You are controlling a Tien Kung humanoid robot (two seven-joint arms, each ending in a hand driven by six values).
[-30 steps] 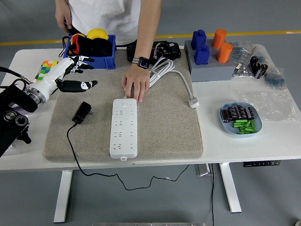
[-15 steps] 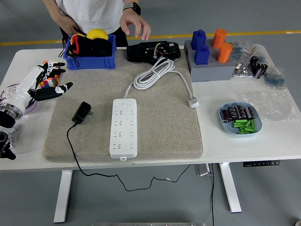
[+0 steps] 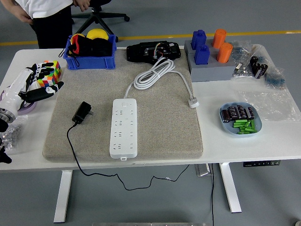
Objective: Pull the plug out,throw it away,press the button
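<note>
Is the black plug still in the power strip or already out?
Out. The black plug lies on the grey mat, left of the white power strip and apart from it; no socket on the strip holds anything.

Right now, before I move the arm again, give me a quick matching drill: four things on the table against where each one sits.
Things:
1. black plug adapter
2. white power strip
3. left hand
4. blue plate

Places:
A. middle of the mat
B. right of the mat, on bare table
C. table's left edge, beside the colour cube
D. left part of the mat, unplugged

Pairs: 1-D, 2-A, 3-C, 4-B
</note>
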